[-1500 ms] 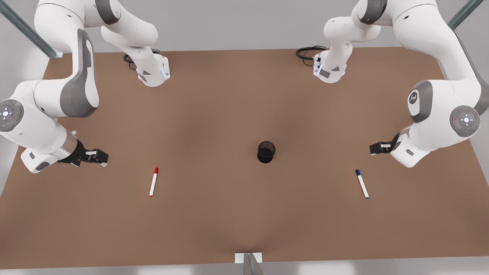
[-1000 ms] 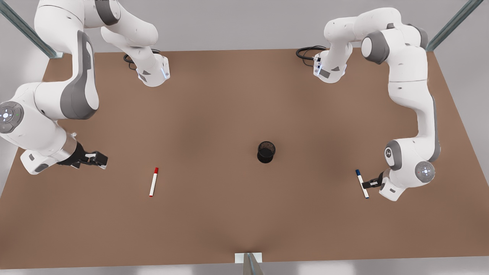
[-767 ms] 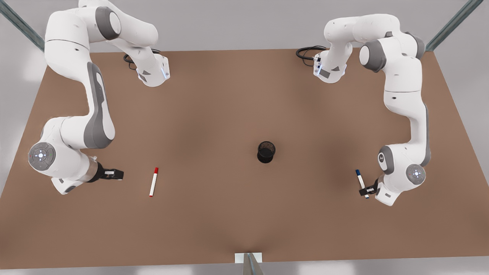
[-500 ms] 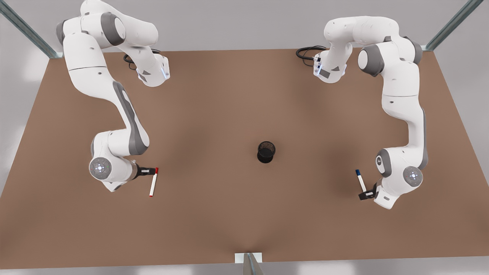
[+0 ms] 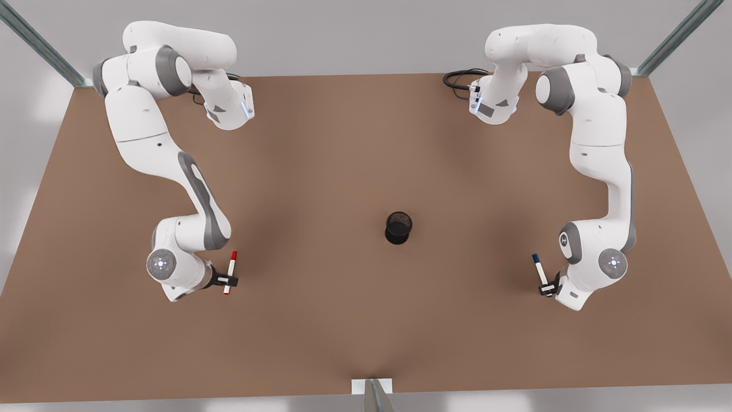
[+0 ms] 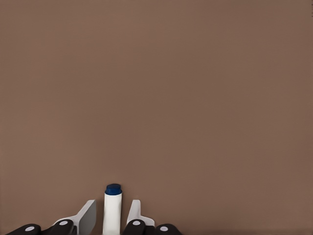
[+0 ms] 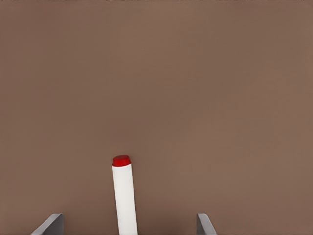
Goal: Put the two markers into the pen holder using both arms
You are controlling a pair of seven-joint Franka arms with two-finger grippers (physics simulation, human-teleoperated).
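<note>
The thin white marker with the red cap [image 5: 230, 273] lay flat on the brown table [image 5: 343, 320], long axis running roughly 12 to 6 in the front view, cap end toward 12 and tipped slightly to 1. The right gripper [image 5: 227, 280] sat over its lower barrel at the front view's left, fingers [image 7: 51, 224] spread wide apart either side of the white barrel [image 7: 124, 198], not touching. The thin white marker with the dark blue cap [image 5: 540, 272] lay flat at the front view's right, blue cap toward 11, other end toward 5. The left gripper [image 5: 547, 288] was at its lower end, fingers [image 6: 87, 218] close beside the barrel [image 6: 112, 212] with narrow gaps, not clamped. The small black mesh cylindrical pen holder [image 5: 398, 227] stood upright near table centre, between the two markers and well apart from both. No readable writing on either marker.
</note>
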